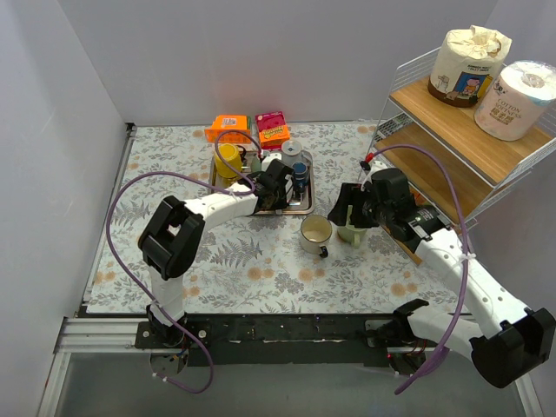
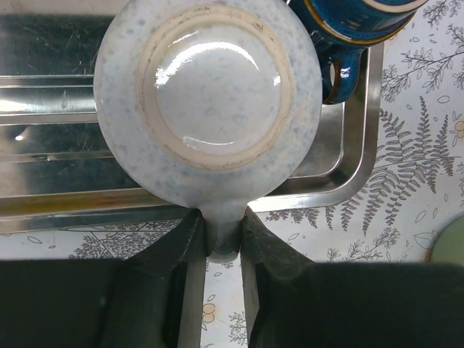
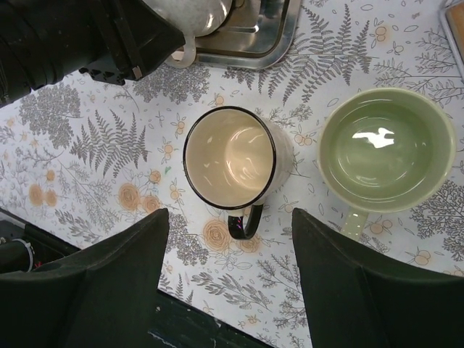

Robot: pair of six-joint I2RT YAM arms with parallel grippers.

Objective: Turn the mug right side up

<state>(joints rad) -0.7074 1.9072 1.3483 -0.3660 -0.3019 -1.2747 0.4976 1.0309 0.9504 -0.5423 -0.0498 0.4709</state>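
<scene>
- Top view: the left gripper reaches into the steel tray on the bench; from here it is hard to tell what it grips.
- Left wrist: the speckled mug sits base-up in the tray beside a blue mug. The left gripper pinches its handle, and the flip is not yet done.
- Right wrist: the right gripper hangs spread above an empty cream mug and an empty green mug, both upright.

Left arm reaches forward and to the right, its claw pinched tight on the mug's handle. Right arm stretches inward and forward — wrist turned down, claw hanging above the surface, fingers spread wide, gripping nothing.
</scene>
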